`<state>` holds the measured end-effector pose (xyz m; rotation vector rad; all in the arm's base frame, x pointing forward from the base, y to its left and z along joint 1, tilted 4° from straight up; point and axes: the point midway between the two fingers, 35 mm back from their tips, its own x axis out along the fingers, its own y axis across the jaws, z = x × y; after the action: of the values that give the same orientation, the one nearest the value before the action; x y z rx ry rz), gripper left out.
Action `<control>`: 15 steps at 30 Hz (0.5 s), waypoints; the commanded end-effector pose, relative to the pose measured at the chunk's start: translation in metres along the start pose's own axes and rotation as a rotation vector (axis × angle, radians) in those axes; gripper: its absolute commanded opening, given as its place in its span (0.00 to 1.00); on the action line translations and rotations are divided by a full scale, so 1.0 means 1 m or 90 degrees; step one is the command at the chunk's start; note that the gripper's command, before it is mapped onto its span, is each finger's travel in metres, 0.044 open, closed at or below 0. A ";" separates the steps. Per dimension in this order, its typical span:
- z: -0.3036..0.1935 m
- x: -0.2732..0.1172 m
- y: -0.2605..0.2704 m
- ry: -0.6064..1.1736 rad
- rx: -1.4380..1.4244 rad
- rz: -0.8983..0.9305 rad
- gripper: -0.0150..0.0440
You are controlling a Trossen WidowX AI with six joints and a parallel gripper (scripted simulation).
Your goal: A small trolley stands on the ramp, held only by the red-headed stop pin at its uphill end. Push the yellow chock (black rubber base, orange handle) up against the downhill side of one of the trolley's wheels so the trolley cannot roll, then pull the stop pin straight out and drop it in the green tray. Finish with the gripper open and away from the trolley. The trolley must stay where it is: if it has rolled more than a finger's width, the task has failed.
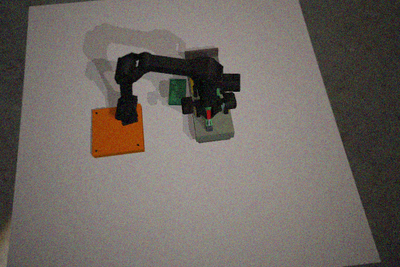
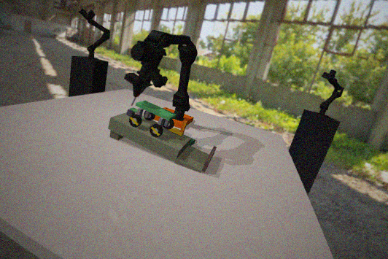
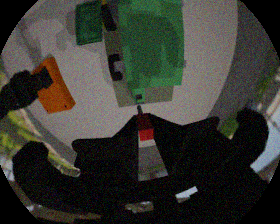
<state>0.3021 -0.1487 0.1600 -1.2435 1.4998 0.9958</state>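
My gripper (image 1: 208, 110) (image 2: 137, 95) (image 3: 141, 116) is shut on the red-headed stop pin (image 1: 209, 115) (image 2: 133, 101) (image 3: 146, 134). The pin's dark shaft points down, with its tip free in the air above the uphill end. The green trolley (image 2: 157, 109) (image 3: 151, 45) stands on the grey-green ramp (image 1: 214, 132) (image 2: 146, 140) (image 3: 162, 95). The chock (image 1: 192, 82) (image 2: 177, 132) shows partly as yellow and orange, on the downhill side of the trolley's far front wheel; their contact is too small to tell. The green tray (image 1: 177, 92) (image 3: 88, 22) lies beside the ramp.
The arm's orange base plate (image 1: 116, 133) (image 3: 56, 92) lies on the tray's side of the ramp. An upright end board (image 1: 201, 53) (image 2: 209, 158) stands at the ramp's low end. My arm hangs over the ramp and hides much of the trolley in the top view.
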 end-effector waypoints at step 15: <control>-0.024 0.000 -0.002 0.005 0.000 -0.005 0.25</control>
<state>0.2998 -0.1682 0.1626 -1.2446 1.5005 0.9926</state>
